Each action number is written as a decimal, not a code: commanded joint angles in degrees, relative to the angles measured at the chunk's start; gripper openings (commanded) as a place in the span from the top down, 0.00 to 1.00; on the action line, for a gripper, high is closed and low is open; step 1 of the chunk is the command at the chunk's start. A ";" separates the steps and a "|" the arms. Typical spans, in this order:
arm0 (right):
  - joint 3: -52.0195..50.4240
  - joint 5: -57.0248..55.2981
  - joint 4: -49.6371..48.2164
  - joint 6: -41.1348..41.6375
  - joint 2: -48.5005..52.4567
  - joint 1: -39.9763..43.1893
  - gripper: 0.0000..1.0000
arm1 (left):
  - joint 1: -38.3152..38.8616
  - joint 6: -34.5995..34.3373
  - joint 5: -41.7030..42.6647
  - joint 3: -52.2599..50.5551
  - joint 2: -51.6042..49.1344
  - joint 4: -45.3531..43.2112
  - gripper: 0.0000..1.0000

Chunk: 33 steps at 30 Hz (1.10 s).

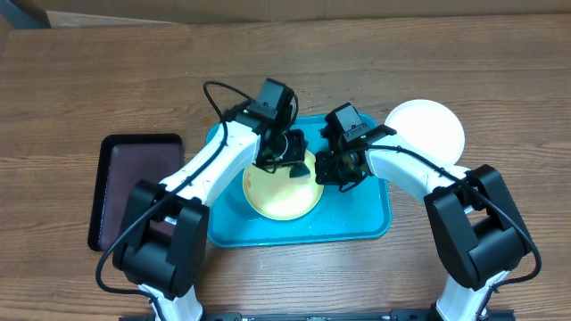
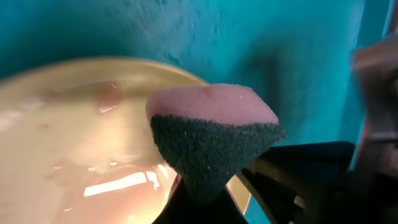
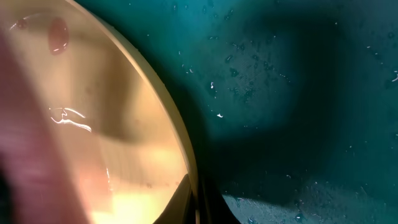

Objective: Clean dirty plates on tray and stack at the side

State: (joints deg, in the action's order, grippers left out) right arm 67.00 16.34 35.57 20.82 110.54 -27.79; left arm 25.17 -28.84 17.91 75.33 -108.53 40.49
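Sponge and yellow-green plate over the turquoise tray

The yellow-green plate [image 1: 281,192] lies on the turquoise tray [image 1: 357,227] at the centre of the frame, wet and glossy, with a red-brown smear [image 3: 58,34]. The left gripper [image 1: 287,159] is pinched on a pink sponge [image 2: 211,118] with a dark scouring face, over the plate's upper edge. The right gripper [image 1: 335,169] is clamped on the plate's right rim. A white plate [image 1: 426,132] sits on the wooden surface [image 1: 107,71] at upper right, and a dark tray [image 1: 134,187] at left.

The yellow-green plate [image 3: 93,124] fills the left, the pink sponge blurred at its far left, its near rim pinched by the right hand [image 3: 196,208], droplets [image 3: 249,81] speckling the turquoise tray [image 3: 311,124] at right.
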 commanded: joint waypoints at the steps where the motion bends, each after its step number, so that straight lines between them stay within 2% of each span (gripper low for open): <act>1: -0.52 -4.15 0.42 0.17 0.70 0.52 0.96 | 0.24 -1.51 2.67 -2.47 -3.10 -1.25 0.96; 6: -0.52 -4.28 0.50 0.20 0.70 0.52 0.96 | -0.46 -1.60 -4.00 -2.62 -7.41 -0.98 0.96; 13: -0.52 -4.31 0.94 0.17 0.70 0.52 0.96 | -3.08 -4.81 -27.32 -1.51 -7.82 7.74 0.96; 16: -0.52 -4.33 0.87 0.17 0.70 0.55 0.96 | -4.26 -9.35 -37.40 0.26 -7.80 13.38 0.96; 18: -0.52 -4.35 0.79 0.20 0.70 0.52 0.96 | -5.03 -11.85 -40.72 1.95 -7.80 17.16 0.96; 22: -0.52 -4.31 0.74 0.17 0.70 0.52 0.96 | -6.86 -13.05 -41.22 6.71 -7.80 23.37 0.96; 27: -0.50 -4.31 3.17 -1.33 0.70 0.37 0.96 | -7.96 -19.85 -41.20 12.72 -6.32 31.32 0.96; 33: 2.86 -4.02 7.52 -1.86 -1.33 0.07 0.96 | -10.86 -20.26 -36.87 13.88 1.79 32.33 0.96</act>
State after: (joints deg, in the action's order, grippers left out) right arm 68.05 16.05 40.69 20.36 110.30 -27.94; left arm 15.55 -46.65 -18.65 87.39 -113.23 72.51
